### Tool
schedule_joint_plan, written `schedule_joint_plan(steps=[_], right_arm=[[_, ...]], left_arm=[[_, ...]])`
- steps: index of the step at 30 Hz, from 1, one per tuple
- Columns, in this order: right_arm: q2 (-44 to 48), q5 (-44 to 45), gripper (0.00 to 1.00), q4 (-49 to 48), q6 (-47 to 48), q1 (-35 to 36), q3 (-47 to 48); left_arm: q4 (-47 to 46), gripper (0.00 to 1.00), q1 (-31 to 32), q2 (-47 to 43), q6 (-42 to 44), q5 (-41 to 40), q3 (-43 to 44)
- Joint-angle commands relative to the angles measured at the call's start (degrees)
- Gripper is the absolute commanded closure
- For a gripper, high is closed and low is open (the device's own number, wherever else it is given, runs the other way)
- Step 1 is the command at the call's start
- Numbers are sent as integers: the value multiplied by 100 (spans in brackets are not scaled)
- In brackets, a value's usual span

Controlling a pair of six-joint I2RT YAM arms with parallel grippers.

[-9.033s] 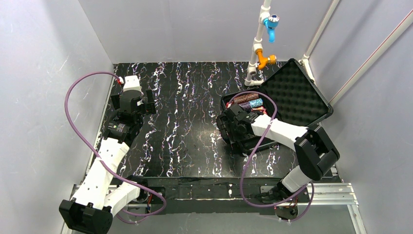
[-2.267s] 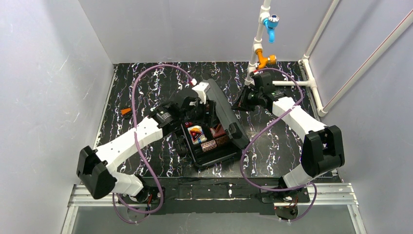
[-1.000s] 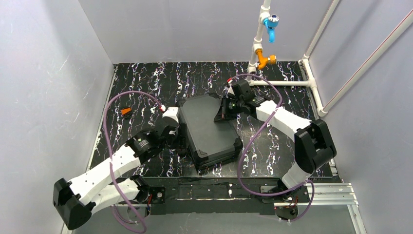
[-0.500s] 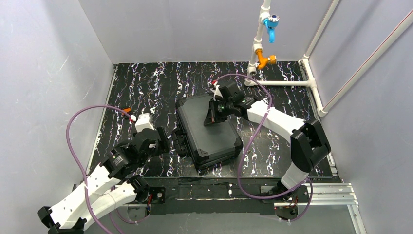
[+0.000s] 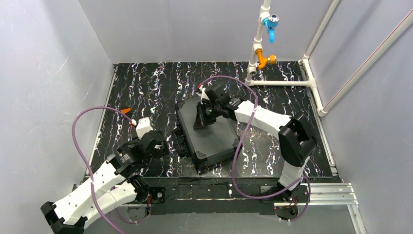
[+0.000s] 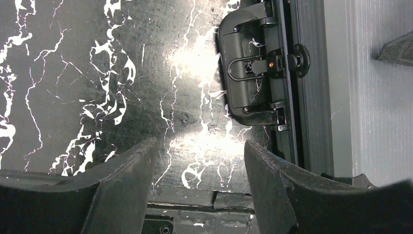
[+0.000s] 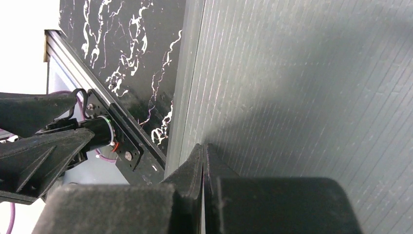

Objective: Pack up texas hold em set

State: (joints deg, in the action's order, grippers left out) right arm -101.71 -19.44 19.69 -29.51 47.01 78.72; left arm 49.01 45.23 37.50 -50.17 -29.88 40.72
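Forward, right arm [image 5: 265,118] (outstretched) over case [image 5: 214,140]

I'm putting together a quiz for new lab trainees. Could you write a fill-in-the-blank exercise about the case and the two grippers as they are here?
1. The lid of the black case is ____.
2. The right gripper presses its tip against the lid with its jaws ____.
3. The left gripper is beside the case, over the table, with its jaws ____ and nothing between them.

Missing words: closed; shut; open
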Motion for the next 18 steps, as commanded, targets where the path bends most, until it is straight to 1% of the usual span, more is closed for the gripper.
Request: schedule_joint_plan(steps=[1, 11, 15, 18], right_arm=[[-308, 179, 96, 137, 238, 66, -38], [-464, 470, 98, -25, 470, 71, -1056], [-461, 551, 98, -126, 496, 71, -1403], [-479, 573, 98, -193, 504, 71, -1589]], left_arm=[[139, 35, 17, 167, -154, -279, -63], [-74, 34, -68, 599, -98, -149, -170], [-318, 35, -300, 900, 26, 202, -246], [-643, 37, -662, 1057, 187, 644, -391]])
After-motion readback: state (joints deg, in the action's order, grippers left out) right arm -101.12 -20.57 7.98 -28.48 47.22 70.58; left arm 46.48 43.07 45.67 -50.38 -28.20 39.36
